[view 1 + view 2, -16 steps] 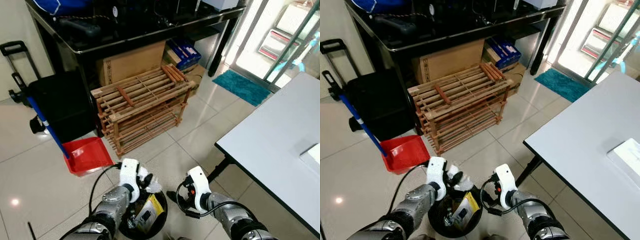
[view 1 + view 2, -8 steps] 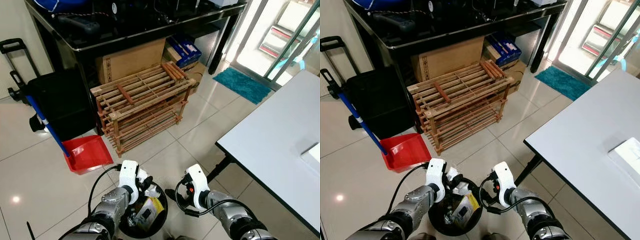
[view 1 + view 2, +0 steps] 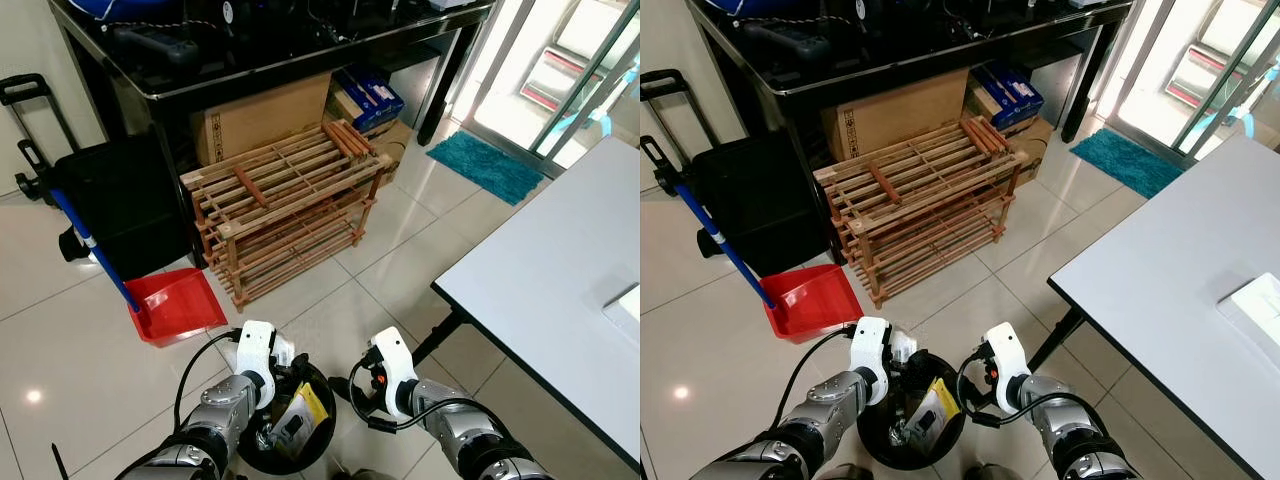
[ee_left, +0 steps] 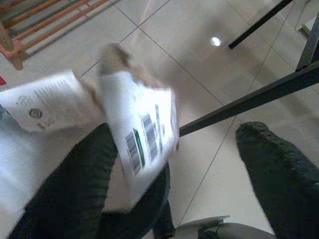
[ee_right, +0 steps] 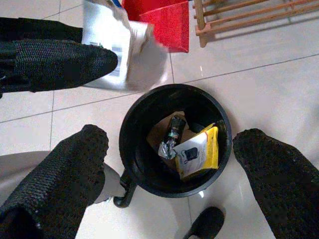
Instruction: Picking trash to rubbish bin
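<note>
At the bottom centre of the left eye view, the left claw has stayed just above the black rubbish bin, and the white paper trash now hangs past one of its fingers, the claw spread wide. The trash still clings to that finger, blurred at the bin's upper-left edge. The right claw, also spread wide and empty, hovers to the right of the bin, which already holds a yellow packet, so this drop looks nearly complete.

You have two silver arms ending in white wrist housings, with black cables looping beside each. The left gripper and right gripper carry long black fingers, apparently with a knit-like texture.
</note>
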